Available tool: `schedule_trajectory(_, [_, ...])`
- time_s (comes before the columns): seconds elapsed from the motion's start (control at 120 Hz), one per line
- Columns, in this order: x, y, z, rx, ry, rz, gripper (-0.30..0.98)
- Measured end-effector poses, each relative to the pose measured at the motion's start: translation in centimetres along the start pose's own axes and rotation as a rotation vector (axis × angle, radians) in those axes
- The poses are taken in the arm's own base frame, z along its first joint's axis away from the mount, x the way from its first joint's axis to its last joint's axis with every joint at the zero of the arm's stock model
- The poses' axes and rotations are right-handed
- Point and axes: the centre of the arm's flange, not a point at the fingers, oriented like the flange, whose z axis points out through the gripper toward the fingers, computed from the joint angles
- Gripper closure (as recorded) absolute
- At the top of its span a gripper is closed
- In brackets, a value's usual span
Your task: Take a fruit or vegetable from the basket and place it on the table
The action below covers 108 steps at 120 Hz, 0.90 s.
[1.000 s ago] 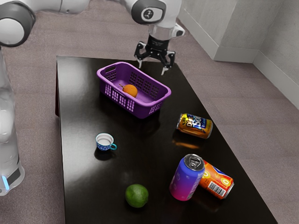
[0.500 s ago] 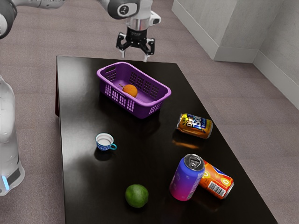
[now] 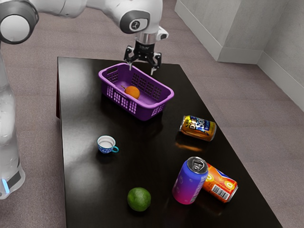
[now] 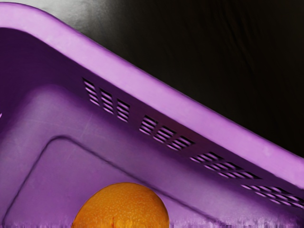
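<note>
Hovering near a slotted, seemingly plastic basket (image 4: 142, 88), jaws spread; inside, a round, pebbly-skinned orange (image 4: 123, 206).

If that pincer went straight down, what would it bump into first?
Most likely the orange fruit in the purple basket, roughly below the pincer. Depth is hard to judge, though, so it might touch the basket itself first.

I can drop through the open top of the basket (image 3: 142, 114) by the table's (image 3: 142, 164) far edge; its walls block me sideways. Mid-table, a lane runs between cup (image 3: 106, 149) and gold can (image 3: 197, 128); nearer, lime (image 3: 139, 199) and upright can (image 3: 189, 184) narrow it.
</note>
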Motion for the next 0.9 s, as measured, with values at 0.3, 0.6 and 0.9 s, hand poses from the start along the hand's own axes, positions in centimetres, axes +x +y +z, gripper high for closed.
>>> schedule_trajectory(0.3, [-0.7,0.5,0.0,-0.024,-0.036,0.079,0.0])
schedule_trajectory(0.6, [-0.9,0.1,0.7,-0.014,-0.111,0.126,0.0])
schedule_trajectory(0.9, [-1.4,0.2,3.9,0.029,-0.165,0.164,0.0])
